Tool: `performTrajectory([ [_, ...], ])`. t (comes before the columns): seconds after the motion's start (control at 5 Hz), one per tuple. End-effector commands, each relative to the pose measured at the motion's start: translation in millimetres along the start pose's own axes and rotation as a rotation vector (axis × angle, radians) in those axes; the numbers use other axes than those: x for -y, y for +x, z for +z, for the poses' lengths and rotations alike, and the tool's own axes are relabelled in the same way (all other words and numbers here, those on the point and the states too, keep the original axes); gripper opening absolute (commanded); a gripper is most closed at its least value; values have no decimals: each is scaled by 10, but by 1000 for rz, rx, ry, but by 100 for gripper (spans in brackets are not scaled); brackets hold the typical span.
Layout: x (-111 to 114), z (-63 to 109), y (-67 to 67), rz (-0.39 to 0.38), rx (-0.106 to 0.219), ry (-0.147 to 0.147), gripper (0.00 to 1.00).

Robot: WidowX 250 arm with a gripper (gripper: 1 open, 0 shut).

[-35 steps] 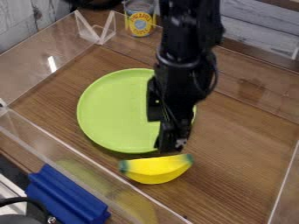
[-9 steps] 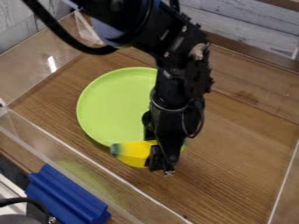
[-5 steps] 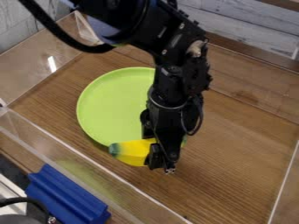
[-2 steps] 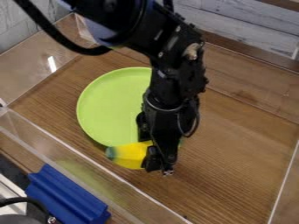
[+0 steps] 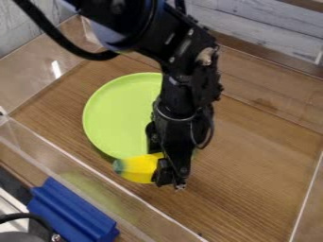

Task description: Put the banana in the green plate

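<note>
The yellow banana (image 5: 138, 167) with its green tip is held off the wooden table at the near rim of the lime-green plate (image 5: 116, 112). My black gripper (image 5: 167, 173) points straight down and is shut on the banana, its fingers covering the banana's right half. The arm rises from there and hides the right part of the plate. Only the banana's left end and green tip show.
A blue block (image 5: 70, 216) sits at the near left corner. Clear acrylic walls (image 5: 25, 151) fence the table on the left and front.
The banana sits the same in the grip, and the arm's pose has hardly changed. The gripper has moved slightly left, still shut on the banana.
</note>
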State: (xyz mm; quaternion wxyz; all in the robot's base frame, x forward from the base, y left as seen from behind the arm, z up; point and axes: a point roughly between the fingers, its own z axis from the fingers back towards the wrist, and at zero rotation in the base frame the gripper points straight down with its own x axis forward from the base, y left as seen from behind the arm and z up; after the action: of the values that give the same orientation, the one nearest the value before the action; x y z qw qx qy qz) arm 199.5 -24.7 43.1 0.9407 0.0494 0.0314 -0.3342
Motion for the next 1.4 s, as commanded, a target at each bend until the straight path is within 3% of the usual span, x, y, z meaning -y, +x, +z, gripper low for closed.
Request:
performTrajectory([
  [0.0, -64, 106, 10, 19, 37, 24, 0],
  [1.2, -135, 125, -30, 61, 31, 26, 0],
])
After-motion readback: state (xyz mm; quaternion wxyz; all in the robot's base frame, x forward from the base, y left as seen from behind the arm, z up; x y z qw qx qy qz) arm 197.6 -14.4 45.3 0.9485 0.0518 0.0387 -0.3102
